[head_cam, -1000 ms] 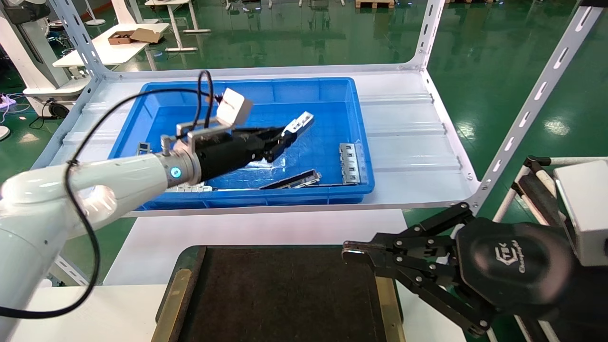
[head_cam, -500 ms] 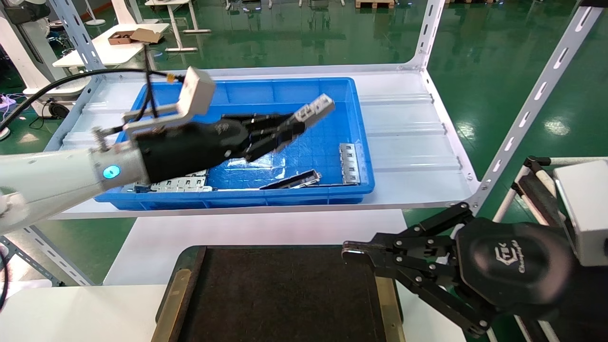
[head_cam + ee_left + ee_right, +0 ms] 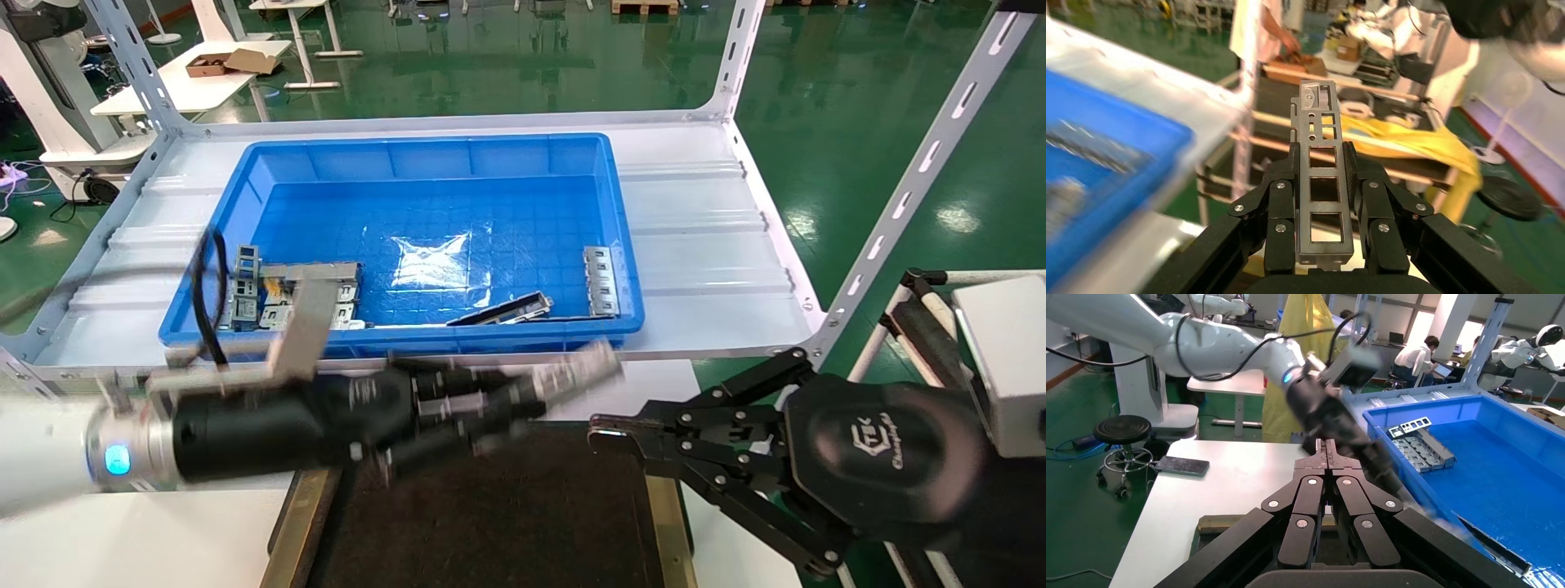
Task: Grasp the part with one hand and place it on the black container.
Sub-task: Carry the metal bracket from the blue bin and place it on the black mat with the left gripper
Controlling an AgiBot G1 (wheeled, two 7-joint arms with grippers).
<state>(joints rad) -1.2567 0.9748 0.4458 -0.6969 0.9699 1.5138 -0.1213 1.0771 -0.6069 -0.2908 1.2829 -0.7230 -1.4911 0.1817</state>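
Silver-grey sheet-metal channel part (image 3: 1322,184) clamped lengthwise in left black linkage-fingered claw (image 3: 523,400).
Left claw holds the part above the far edge of the flat matte-black container (image 3: 490,523), near side of the blue plastic bin (image 3: 425,163). Right claw (image 3: 609,433), fingers pressed together and empty, sits at the container's right edge.

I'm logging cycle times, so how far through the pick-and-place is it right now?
Done: the part is out of the blue bin, clamped in the left gripper. In hand: it hangs over the black container's far edge. Left: lowering and releasing. The right gripper sits shut at the container's right edge.
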